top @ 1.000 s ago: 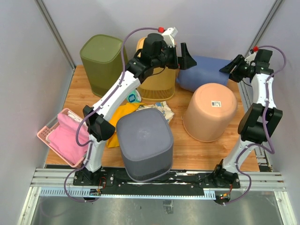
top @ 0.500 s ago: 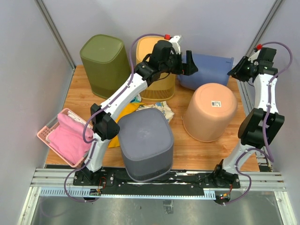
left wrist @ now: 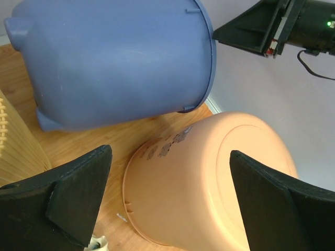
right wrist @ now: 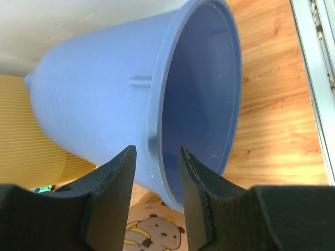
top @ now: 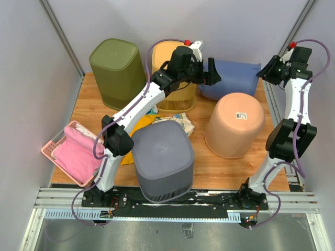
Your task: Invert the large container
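Blue bucket [top: 235, 78] lies sideways; left gripper [left wrist: 170, 157] gapes wide, right gripper [right wrist: 157, 151] stands half apart, gripping nothing, so pinch the rim [right wrist: 157, 94] squarely before tipping.

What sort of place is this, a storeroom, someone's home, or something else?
Probably a robot test booth: plain grey walls close in a wooden table, a left arm and right arm are bolted to a metal rail at its edge, and plastic bins, such as the blue bin, look set out as props.
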Available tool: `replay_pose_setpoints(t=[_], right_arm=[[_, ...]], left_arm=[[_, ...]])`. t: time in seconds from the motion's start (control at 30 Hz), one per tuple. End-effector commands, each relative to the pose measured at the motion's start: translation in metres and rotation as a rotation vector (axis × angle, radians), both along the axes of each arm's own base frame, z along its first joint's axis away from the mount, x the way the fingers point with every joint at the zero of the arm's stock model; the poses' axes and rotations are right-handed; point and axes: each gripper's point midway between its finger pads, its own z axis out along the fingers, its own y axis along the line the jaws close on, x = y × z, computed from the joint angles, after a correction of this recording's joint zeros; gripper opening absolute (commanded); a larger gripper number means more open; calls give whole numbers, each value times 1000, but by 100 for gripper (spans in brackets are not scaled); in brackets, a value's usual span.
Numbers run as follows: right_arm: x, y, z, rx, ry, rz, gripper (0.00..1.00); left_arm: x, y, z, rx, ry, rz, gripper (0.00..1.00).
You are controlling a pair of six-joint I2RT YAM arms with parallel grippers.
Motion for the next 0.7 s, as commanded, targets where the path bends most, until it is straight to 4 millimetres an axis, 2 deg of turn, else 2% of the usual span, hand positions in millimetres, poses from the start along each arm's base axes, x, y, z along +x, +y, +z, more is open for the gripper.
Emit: replay_pose_setpoints(t=[0.0, 0.07, 0.17, 0.2, 0.3, 0.4, 0.47, 0.67], right_arm=[[16, -1, -10, 20, 11, 7, 40], [19, 5, -15, 57, 11, 29, 32], [17, 11, -18, 94, 4, 32, 4], [15, 10, -19, 97, 2, 26, 1], [2, 6, -25, 120, 3, 1, 0], [-8, 2, -35, 230, -41, -11, 0], [-16, 0, -44, 287, -47, -18, 0], [-40, 11, -67, 462, -60, -15, 0]], left_arm=[[7, -18, -37, 18, 33, -23, 99], [7, -21, -41, 15, 40, -32, 99], [9, -27, -50, 10, 60, -43, 99], [8, -28, -53, 12, 69, -46, 99], [5, -33, -67, 18, 99, -55, 99], [1, -40, -77, 3, 114, -70, 99], [2, -44, -77, -15, 117, -70, 99], [10, -49, -67, -42, 86, -57, 99]])
